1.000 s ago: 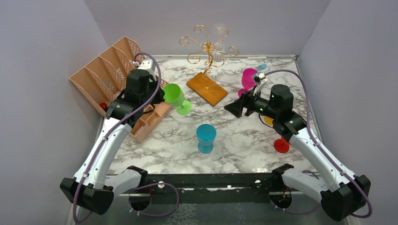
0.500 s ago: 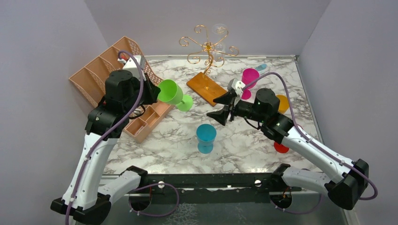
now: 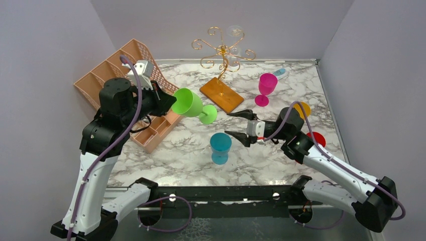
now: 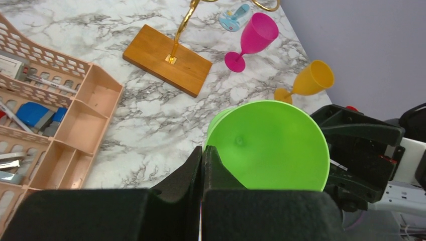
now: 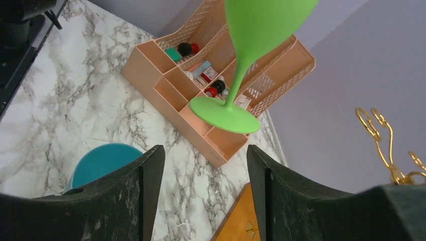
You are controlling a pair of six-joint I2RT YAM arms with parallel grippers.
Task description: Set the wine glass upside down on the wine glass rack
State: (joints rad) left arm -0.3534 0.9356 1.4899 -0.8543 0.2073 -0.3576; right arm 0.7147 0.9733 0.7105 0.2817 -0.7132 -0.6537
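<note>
Claws differ: raised left claw point(image 3: 168, 102) pinches the smooth green plastic glass point(image 3: 189, 102) sideways by its rim; low right claw point(image 3: 240, 125) gapes empty.

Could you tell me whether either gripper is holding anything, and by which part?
The left gripper holds the green wine glass by the rim of its bowl; the right gripper is open and holds nothing.

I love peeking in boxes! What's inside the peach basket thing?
The peach mesh organiser holds small bits: red caps, a black cap, something blue and pens. Its front trays look empty. The green wine glass hides part of the back.
</note>
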